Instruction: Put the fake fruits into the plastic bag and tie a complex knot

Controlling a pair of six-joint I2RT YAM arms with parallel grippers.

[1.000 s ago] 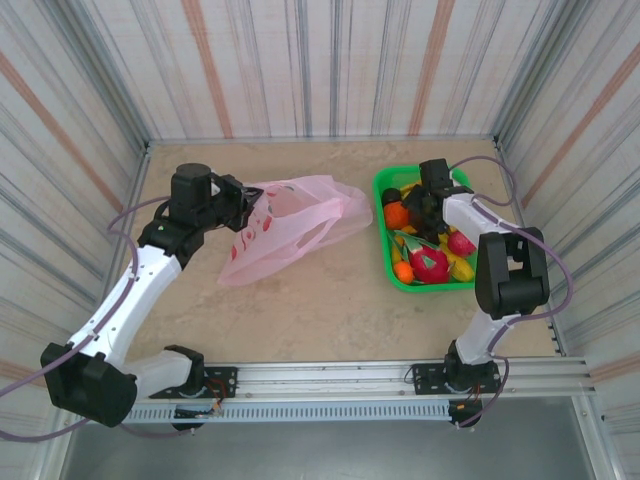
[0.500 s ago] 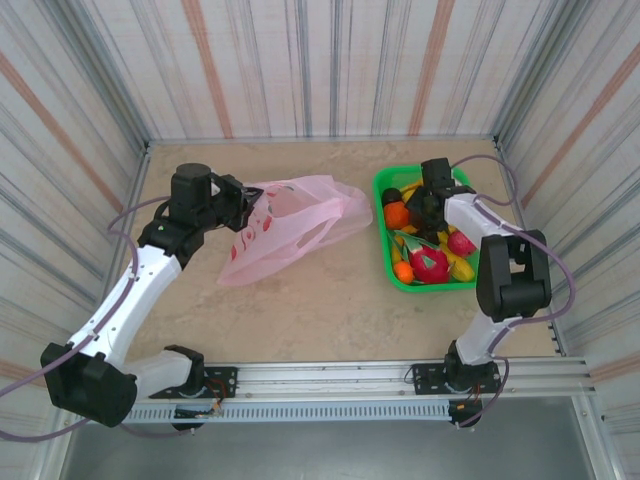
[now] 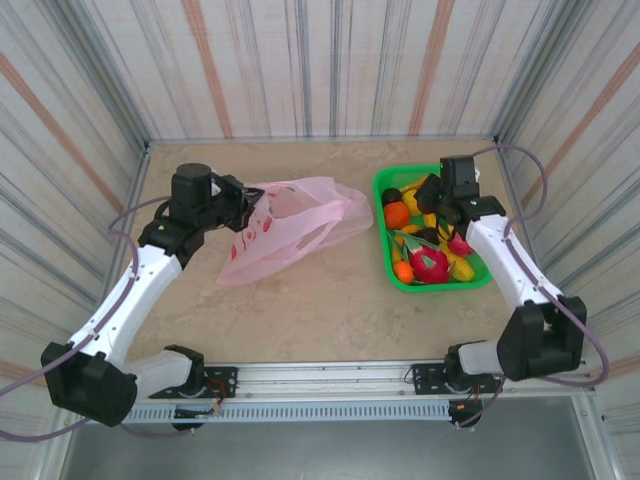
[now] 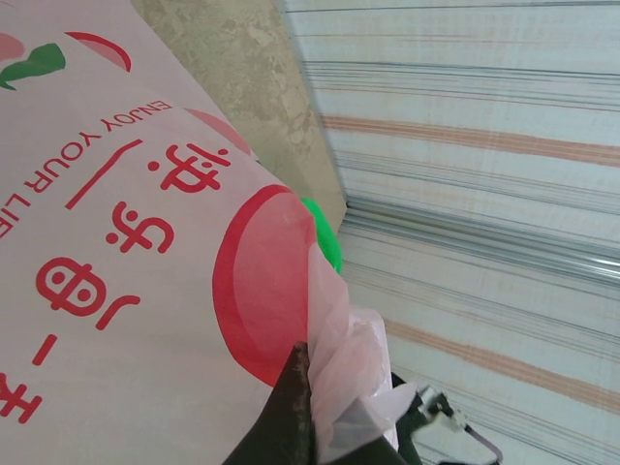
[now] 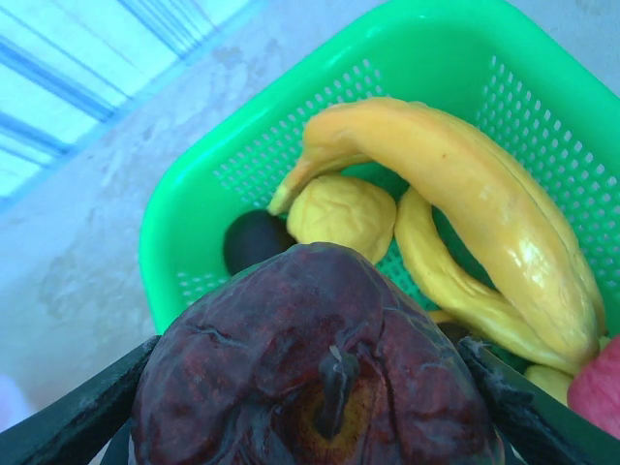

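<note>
Left arm and right arm: white shells, black joints; purple cables trailing.

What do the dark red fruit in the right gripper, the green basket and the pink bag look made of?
Dark red fruit: probably hard plastic; glossy, wrinkled skin with bright highlights and a moulded stem.
Green basket: rigid plastic; smooth rim and walls perforated in a fine grid.
Pink bag: thin plastic film; translucent, printed in red, crumpled into soft folds at its edge.
</note>
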